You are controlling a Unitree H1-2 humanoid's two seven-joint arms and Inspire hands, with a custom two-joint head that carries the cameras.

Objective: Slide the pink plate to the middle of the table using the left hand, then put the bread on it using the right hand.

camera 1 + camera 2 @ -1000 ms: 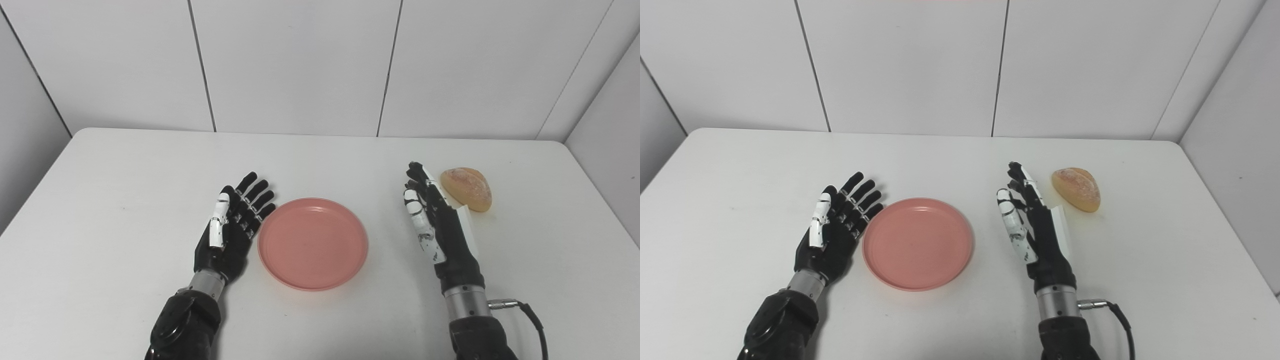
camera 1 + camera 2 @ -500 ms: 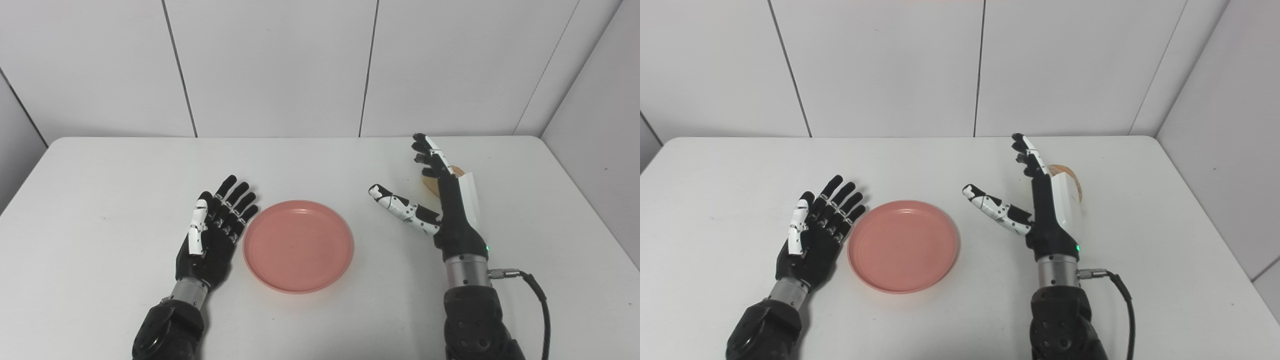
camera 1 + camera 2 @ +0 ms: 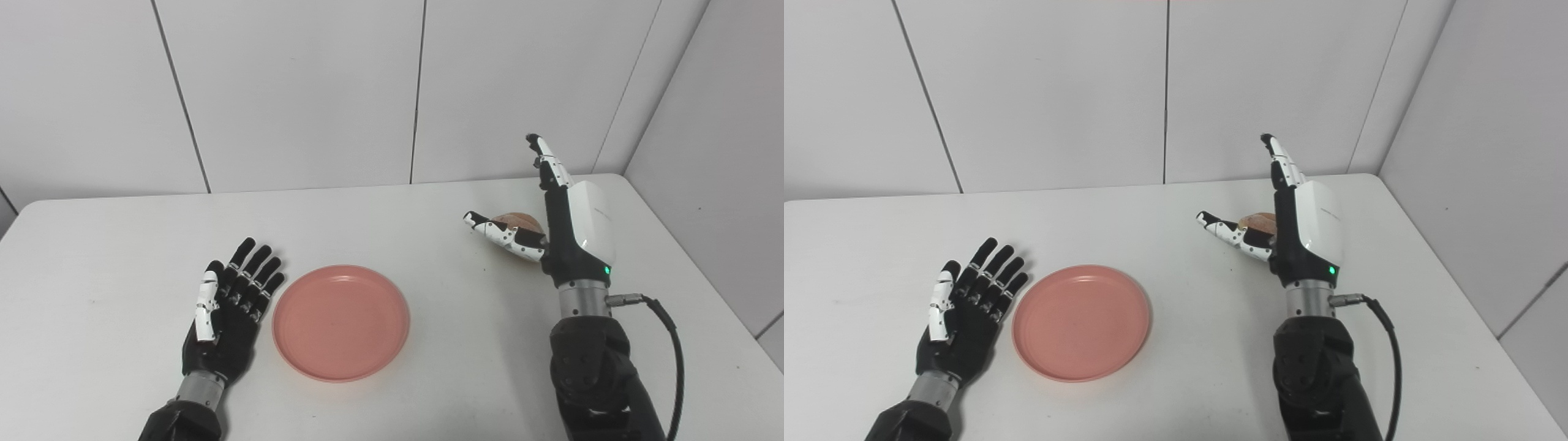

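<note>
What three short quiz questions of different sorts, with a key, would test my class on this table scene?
1. True or false: the bread already lies on the pink plate.
2. Which hand is raised with its fingers pointing up? A. left hand B. right hand
3. Fill in: the left hand lies flat on the table just to the ___ of the plate.

Key
1. False: the plate holds nothing, and the bread sits far right, partly hidden behind the right hand.
2. B
3. left
</note>
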